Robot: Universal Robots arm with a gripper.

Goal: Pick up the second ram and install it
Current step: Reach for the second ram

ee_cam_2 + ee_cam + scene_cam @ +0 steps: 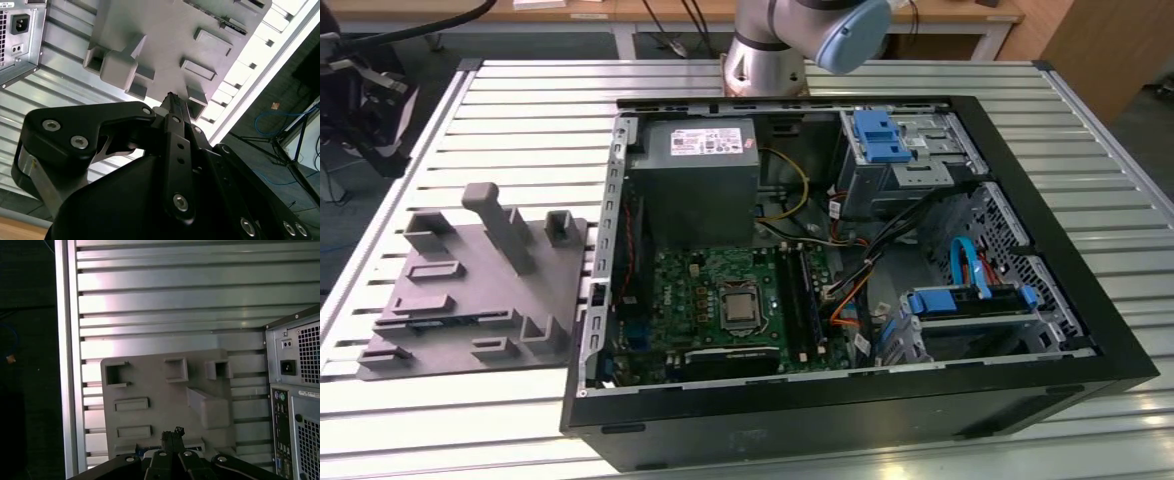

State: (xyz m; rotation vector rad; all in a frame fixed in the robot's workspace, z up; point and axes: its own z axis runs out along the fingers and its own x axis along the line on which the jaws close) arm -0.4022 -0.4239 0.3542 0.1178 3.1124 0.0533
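- We see a silvery desk (1081,150), striped with parallel slats.
- We see a plain matte grey fixture (467,300).
- We see a black case (854,440), a green motherboard (687,290) and blue brackets (881,135).
- We see a black pincer (170,100) with silver screws (80,142).

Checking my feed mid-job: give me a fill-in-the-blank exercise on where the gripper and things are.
The grey plastic holder tray lies to the exterior view's ____ of the open black computer case. In both wrist views the gripper hovers over the grey ____. Its fingers are ____.
Missing: left; tray; shut.
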